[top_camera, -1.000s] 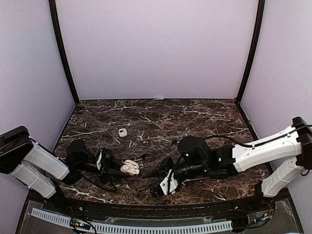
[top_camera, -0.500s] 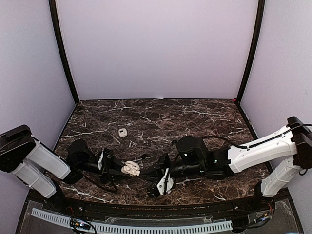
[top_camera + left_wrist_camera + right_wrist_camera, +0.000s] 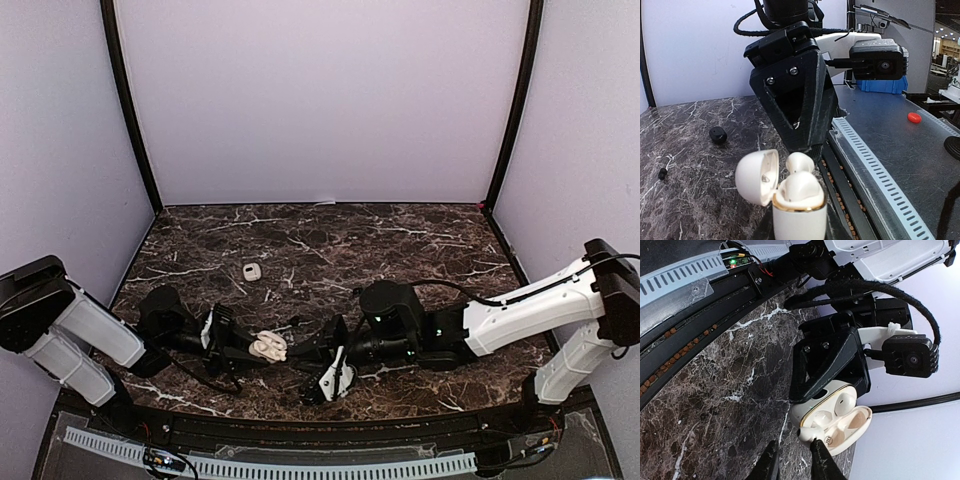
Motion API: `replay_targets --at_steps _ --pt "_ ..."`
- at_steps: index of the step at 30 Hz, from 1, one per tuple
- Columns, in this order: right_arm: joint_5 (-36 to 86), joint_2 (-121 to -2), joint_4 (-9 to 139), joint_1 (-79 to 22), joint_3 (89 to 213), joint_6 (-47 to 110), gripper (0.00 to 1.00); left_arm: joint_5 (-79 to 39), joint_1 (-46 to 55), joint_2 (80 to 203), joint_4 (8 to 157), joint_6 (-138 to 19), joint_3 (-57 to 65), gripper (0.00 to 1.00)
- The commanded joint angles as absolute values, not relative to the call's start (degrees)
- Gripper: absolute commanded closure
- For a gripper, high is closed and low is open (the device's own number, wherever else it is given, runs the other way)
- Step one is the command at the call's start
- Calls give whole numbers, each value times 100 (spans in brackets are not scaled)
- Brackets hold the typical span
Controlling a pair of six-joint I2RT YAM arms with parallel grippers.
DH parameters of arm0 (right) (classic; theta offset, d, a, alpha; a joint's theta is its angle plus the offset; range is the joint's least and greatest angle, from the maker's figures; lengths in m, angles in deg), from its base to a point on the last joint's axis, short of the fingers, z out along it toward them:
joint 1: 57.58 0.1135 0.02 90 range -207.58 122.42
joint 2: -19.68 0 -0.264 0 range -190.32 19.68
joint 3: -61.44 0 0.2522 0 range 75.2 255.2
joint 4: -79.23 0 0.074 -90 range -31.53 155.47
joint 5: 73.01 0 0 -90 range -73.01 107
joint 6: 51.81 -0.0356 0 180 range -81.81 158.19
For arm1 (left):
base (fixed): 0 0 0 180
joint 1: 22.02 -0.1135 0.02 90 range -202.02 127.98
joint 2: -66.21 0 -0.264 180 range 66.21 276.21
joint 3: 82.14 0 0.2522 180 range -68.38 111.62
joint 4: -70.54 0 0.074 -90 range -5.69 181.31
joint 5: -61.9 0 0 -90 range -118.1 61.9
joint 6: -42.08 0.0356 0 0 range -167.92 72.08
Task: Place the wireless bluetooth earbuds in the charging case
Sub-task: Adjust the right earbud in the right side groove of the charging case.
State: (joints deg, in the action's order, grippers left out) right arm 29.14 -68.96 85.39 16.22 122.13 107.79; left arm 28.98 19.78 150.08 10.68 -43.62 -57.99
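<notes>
L gripper clamps the open white case low over the table, near its front edge. R gripper, fingers slightly apart, noses a white earbud at the case's socket; can't tell if it's pinched. Bud looks light, slick, tiny, so prob. best held by the stem. The flipped lid crowds the approach. A black earbud lies well apart.

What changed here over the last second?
The right pincer shifted slightly left beside the open charging case, its fingertips now at a white earbud on the case's rim. The left pincer kept holding the case in place; the small white piece farther back didn't move.
</notes>
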Motion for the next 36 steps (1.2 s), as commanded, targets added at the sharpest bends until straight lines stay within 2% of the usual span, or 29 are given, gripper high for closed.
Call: replay_targets --at_steps 1,27,36 --pt "2815 -7030 8954 1662 12373 10759 78 3073 2001 15032 942 -4420 -5687 92" --pt "2876 -7148 8552 1667 12761 10664 76 3109 2003 15041 941 -4440 -5676 92" --pt "2716 -7154 7835 1670 13206 10372 86 3099 1999 15056 975 -4414 -5661 92"
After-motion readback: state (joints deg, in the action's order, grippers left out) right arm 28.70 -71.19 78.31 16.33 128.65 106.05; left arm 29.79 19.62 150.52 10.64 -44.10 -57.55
